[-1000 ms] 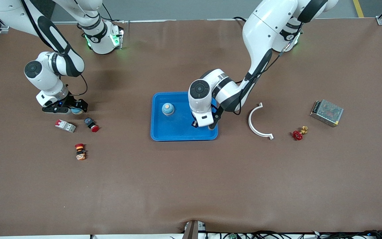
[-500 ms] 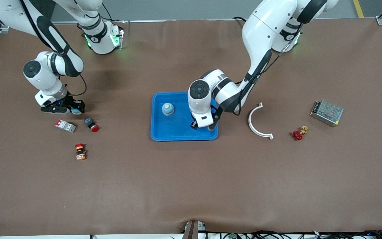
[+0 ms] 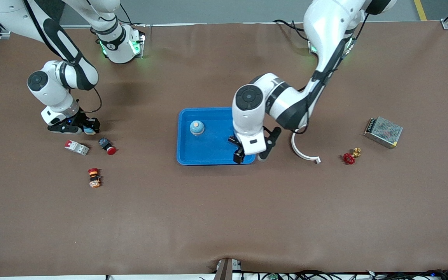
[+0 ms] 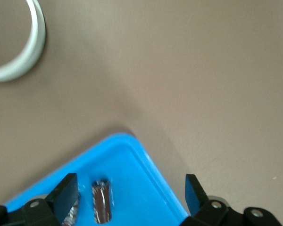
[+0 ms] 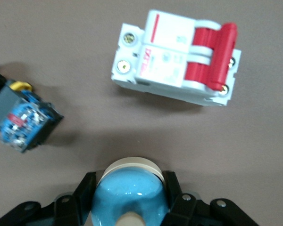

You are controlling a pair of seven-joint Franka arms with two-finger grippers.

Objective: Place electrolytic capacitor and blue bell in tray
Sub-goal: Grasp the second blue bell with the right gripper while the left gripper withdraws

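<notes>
Two jobs: my left pincer [image 4: 127, 193] hangs wide open above the capacitor [image 4: 102, 206] lying in the tray [image 3: 208, 153]; my right pincer [image 5: 129, 197] clamps the blue bell [image 5: 129, 195] beside the breaker [image 5: 177, 59], ready to lift.

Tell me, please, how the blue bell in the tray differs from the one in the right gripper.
The tray bell stands free on the tray, untouched; the other bell is clamped in the shut right gripper. The tray bell is placed; the other bell is outside, beside the breaker. The open left gripper is over the tray's corner. Both are light blue with pale knobs.
</notes>
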